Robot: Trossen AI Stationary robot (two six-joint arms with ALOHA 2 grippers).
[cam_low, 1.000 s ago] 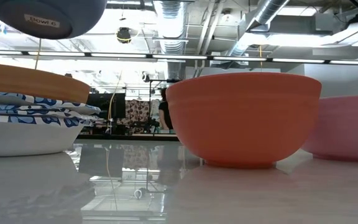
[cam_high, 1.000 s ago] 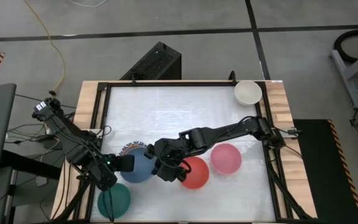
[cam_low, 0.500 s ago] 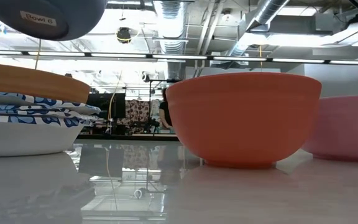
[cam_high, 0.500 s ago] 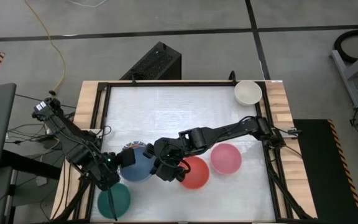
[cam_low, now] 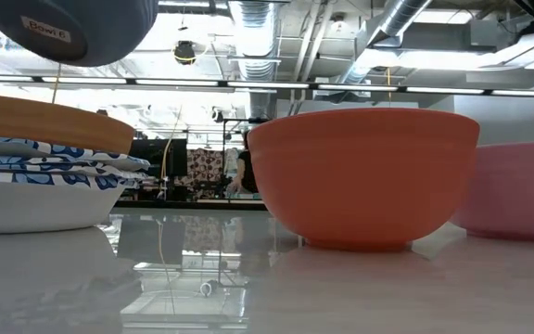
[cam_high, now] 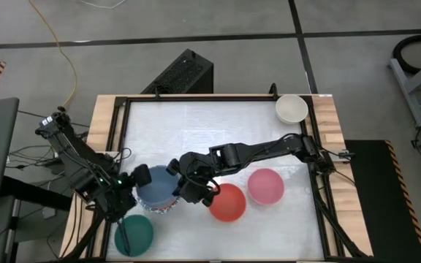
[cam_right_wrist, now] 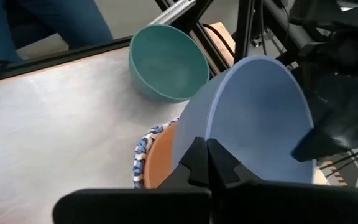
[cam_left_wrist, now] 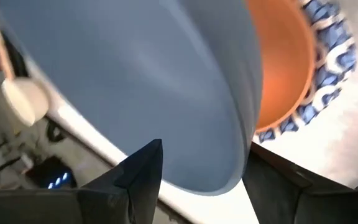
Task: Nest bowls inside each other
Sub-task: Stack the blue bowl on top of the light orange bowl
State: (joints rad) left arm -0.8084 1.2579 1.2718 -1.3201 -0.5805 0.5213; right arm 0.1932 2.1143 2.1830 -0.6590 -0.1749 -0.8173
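A plain blue bowl point(cam_high: 156, 191) hangs tilted above an orange bowl point(cam_right_wrist: 160, 155), which is nested in a stack of white bowls with blue patterned rims point(cam_high: 157, 210). The blue bowl also shows in the low view point(cam_low: 63, 28) at the upper left, over the stack. My right gripper point(cam_right_wrist: 207, 152) is shut on its rim. My left gripper point(cam_left_wrist: 204, 171) is open, with a finger on either side of the bowl's opposite rim point(cam_left_wrist: 241, 149). In the high view the left gripper point(cam_high: 139, 175) is at the bowl's left and the right gripper point(cam_high: 186, 191) at its right. My right gripper pinches the blue bowl's rim point(cam_right_wrist: 209, 134) on the side toward the table's right, one finger inside the bowl and one outside. The fingers slant down from the right. The bowl is lifted clear of the stack and tilted. Whether my left gripper's fingers touch the rim, I cannot tell.
A green bowl point(cam_high: 134, 235) stands at the near left corner. A red bowl point(cam_high: 227, 203) and a pink bowl point(cam_high: 265, 185) sit right of the stack. A cream bowl point(cam_high: 291, 108) is at the far right corner. The table's far half point(cam_high: 203, 131) is bare.
My left gripper has opened, let go of the blue bowl's rim and rolled at the wrist. The blue bowl stays lifted in my right gripper and has shifted a little toward the table's far left over the stack.
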